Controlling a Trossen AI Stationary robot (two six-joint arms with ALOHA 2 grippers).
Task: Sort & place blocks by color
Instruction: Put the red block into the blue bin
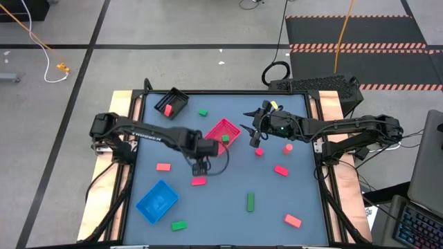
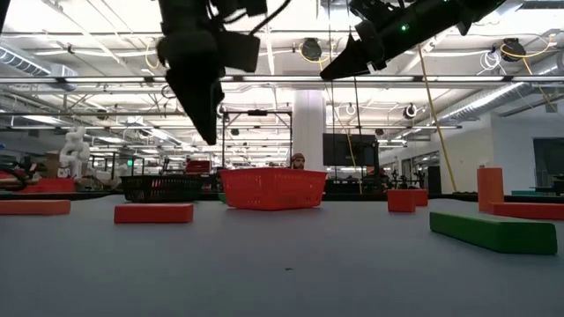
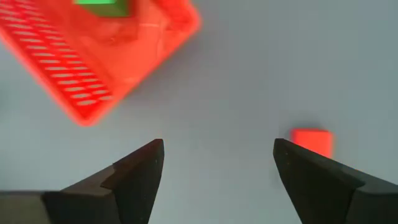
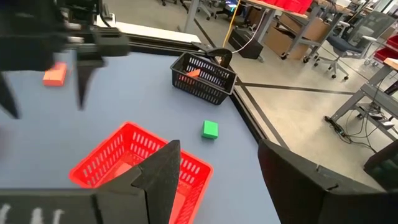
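Note:
Red and green blocks lie scattered on the blue-grey table [image 1: 228, 207]. My left gripper [image 1: 201, 167] hangs open above the table, between the red tray [image 1: 220, 128] and a red block [image 1: 199, 181]. Its wrist view shows the open fingers [image 3: 217, 168], a red block [image 3: 311, 142] beside one finger and the red tray [image 3: 93, 56] holding a green block [image 3: 99, 5]. My right gripper [image 1: 250, 129] is open and raised over the red tray's right side. Its wrist view [image 4: 217, 180] looks over the red tray [image 4: 134, 162] toward a green block [image 4: 210, 129].
A black tray [image 1: 171, 102] at the far left holds a red block [image 1: 167, 109]. A blue tray [image 1: 157, 201] sits near left. Loose blocks: red [image 1: 163, 167], [image 1: 280, 170], [image 1: 293, 220], [image 1: 259, 151]; green [image 1: 203, 111], [image 1: 250, 201], [image 1: 179, 225]. A red block [image 1: 287, 148] stands upright.

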